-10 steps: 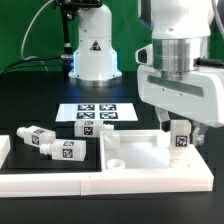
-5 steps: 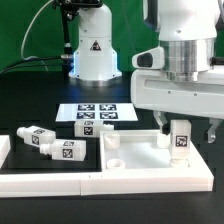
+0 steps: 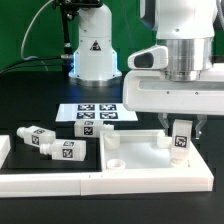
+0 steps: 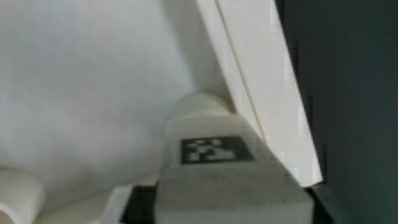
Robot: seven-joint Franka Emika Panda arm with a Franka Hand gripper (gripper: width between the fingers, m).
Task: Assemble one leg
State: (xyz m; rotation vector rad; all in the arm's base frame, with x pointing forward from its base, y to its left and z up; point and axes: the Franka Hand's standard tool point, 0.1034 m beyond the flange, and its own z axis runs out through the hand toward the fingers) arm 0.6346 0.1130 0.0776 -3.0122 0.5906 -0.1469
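A leg (image 3: 181,138), a stubby white peg with a black-and-white tag, stands nearly upright at the near corner of the white square panel (image 3: 140,158), on the exterior view's right. My gripper (image 3: 183,130) comes down from above and is closing on this leg, with one finger on each side. In the wrist view the leg (image 4: 217,150) is between the fingers, its tag facing the camera, and it rests against the panel (image 4: 89,90) close to the panel's edge.
Three loose tagged legs (image 3: 38,138) (image 3: 68,150) lie on the exterior view's left. The long white L-shaped rail (image 3: 100,186) runs along the front. The marker board (image 3: 95,115) lies behind the panel, before the robot base (image 3: 93,55). A small white stub (image 3: 110,141) sits at the panel's far left corner.
The hand has turned about its vertical axis over the panel's corner, its body swinging toward the exterior view's left. The fingers have closed in on the leg, which now looks slightly tilted.
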